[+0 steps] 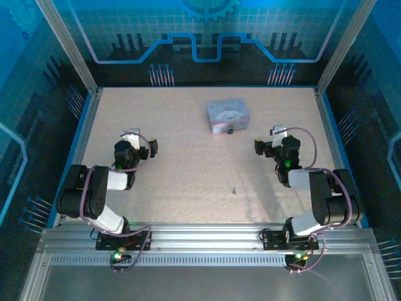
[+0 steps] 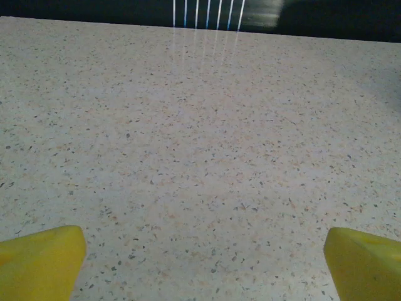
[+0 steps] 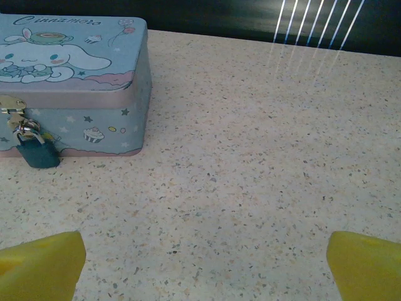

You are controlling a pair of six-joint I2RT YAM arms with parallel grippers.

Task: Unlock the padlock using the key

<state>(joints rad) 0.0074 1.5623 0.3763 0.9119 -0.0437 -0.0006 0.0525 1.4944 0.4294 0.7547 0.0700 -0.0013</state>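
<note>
Tin box sits toward the far side of the bench, a bit right of centre, lid down. Right wrist view: box is pale blue, with a white long-eared cartoon character on the lid, stars and a cupcake on the front wall, and a metal hasp on the front. Lid lettering probably reads "Cinnamoro", partly cropped. Bench is speckled beige. Blue circuit-pattern panels stand behind; a ribbed aluminium rail runs along the near edge.

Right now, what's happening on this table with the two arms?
Nothing is being handled yet. The left gripper and right gripper are both open and empty. The padlock hangs from the clasp of the tin box, ahead of the right gripper. A small dark speck on the table may be the key, but it is too small to tell.
</note>
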